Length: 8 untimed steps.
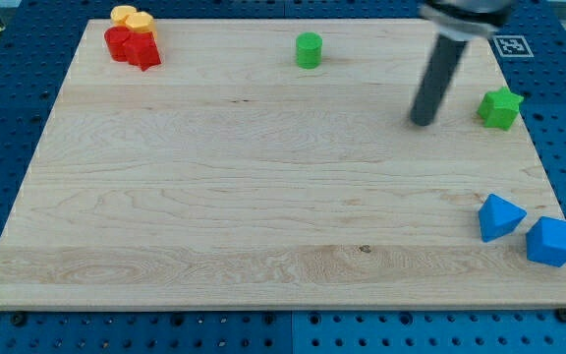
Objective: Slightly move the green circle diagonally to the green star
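Green circle (309, 49) is sitting light and slidey at upper centre — you're nudging its upper-left side toward the green star (500, 108); my tip (423, 122) — no fingers, just a rod — is hovering between.

Rod (440, 74): upper part blurred, cut off by the view's top edge near the board's top-right corner.
Yellow block (131, 18), top-left corner: shape indistinct.
Red blocks (133, 45) beneath it: clustered, individual shapes cannot be told.
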### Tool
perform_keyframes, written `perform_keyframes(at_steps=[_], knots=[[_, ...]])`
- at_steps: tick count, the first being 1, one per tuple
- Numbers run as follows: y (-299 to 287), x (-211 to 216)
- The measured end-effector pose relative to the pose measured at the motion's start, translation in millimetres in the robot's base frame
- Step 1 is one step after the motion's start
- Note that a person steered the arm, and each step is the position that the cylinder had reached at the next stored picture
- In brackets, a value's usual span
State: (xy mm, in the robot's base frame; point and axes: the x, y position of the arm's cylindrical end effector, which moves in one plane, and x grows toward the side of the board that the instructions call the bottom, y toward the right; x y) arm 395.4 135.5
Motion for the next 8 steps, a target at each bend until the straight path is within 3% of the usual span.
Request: perform_keyframes(at_steps=[2, 4, 6, 8], knots=[[-126, -19], [-127, -117], [-139, -155], [-129, -154]])
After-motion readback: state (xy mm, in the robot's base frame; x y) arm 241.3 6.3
